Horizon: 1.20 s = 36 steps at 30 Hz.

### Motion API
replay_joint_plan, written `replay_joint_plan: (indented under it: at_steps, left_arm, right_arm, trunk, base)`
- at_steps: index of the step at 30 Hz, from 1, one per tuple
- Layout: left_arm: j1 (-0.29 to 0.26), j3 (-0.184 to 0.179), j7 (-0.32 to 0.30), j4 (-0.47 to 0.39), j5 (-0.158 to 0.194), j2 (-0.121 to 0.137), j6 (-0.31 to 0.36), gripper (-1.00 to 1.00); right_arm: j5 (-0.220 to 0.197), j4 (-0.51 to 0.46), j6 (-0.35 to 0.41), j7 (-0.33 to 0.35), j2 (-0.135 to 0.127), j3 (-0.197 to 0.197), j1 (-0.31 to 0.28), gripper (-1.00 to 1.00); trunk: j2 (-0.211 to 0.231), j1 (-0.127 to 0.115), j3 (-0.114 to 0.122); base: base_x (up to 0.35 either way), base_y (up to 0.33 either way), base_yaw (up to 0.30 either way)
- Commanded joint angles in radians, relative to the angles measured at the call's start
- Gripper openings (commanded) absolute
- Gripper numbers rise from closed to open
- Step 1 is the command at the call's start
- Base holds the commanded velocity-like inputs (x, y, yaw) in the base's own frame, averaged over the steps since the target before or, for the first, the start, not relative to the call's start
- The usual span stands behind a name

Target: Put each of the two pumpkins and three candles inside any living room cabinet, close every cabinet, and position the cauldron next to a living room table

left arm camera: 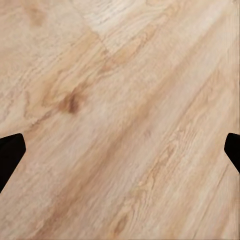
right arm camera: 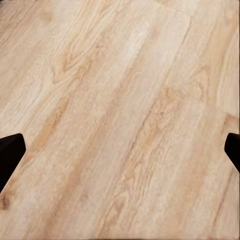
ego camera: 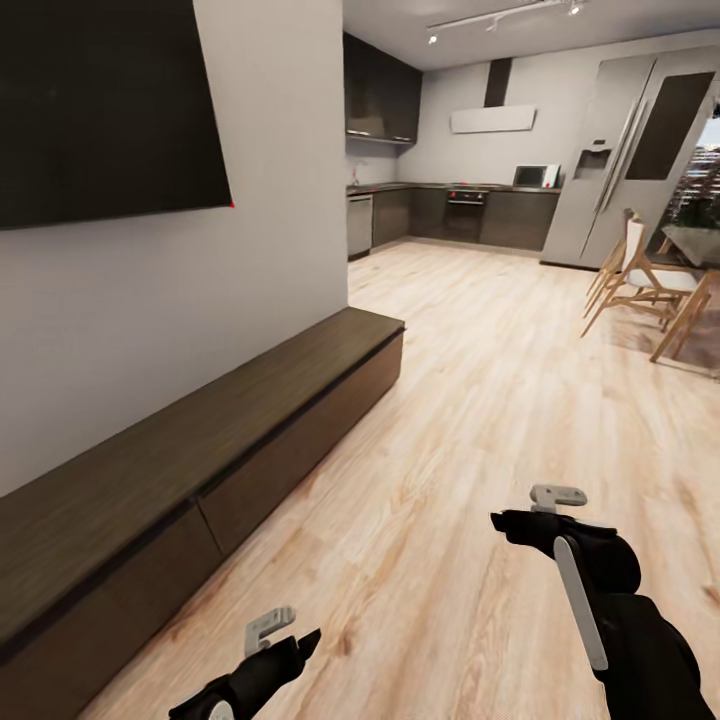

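Note:
The long, low, dark-brown cabinet (ego camera: pixel 215 440) runs along the left wall, and both of its wide drawer fronts sit flush and closed. The pumpkins, the candles and the cauldron are out of view. My left gripper (ego camera: pixel 290 640) hangs low over the wooden floor, near the cabinet's front. In the left wrist view the left gripper (left arm camera: pixel 120 150) is open, with only bare floorboards between its dark fingertips (left arm camera: pixel 10 152). My right gripper (ego camera: pixel 512 522) hovers over the floor further right. The right wrist view shows the right gripper (right arm camera: pixel 120 150) open and empty too.
A large dark TV screen (ego camera: pixel 105 105) hangs on the wall above the cabinet. Light wood floor (ego camera: pixel 470 380) stretches ahead to a grey kitchen (ego camera: pixel 460 210) at the back. Wooden dining chairs (ego camera: pixel 645 290) and a table edge stand at the right.

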Motion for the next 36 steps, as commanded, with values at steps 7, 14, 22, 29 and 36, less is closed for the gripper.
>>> replay_joint_plan:
  at_steps: [7, 14, 22, 29, 36]
  left_arm:
    - [0.0, 0.018, 0.001, -0.002, 0.085, 0.009, 0.005, 1.0]
    - [0.0, 0.038, 0.002, -0.001, 0.102, 0.011, 0.005, 1.0]
    - [0.0, 0.037, -0.005, -0.004, 0.104, 0.011, 0.004, 1.0]
    - [0.004, 0.029, -0.003, -0.007, 0.096, 0.011, -0.002, 1.0]
    - [0.005, 0.027, -0.004, -0.007, 0.094, 0.011, -0.019, 1.0]
  right_arm:
    - [-0.005, -0.001, 0.004, -0.009, 0.002, -0.003, -0.001, 1.0]
    - [-0.003, -0.001, 0.005, -0.011, 0.003, -0.008, -0.005, 1.0]
    - [-0.002, -0.001, 0.006, -0.013, 0.002, -0.008, -0.008, 1.0]
    - [-0.002, -0.001, 0.008, -0.013, -0.001, -0.008, -0.014, 1.0]
    - [-0.002, -0.001, 0.008, -0.013, 0.001, -0.008, -0.014, 1.0]
  trunk:
    - [0.0, 0.0, 0.001]
    - [0.0, 0.0, 0.005]
    - [0.0, 0.0, 0.011]
    - [0.0, 0.0, 0.016]
    - [0.0, 0.0, 0.022]
  base:
    - [0.0, 0.0, -0.3]
    - [0.0, 0.0, -0.3]
    - [0.0, 0.0, -0.3]
    - [0.009, -0.01, -0.3]
    - [0.133, -0.181, -0.3]
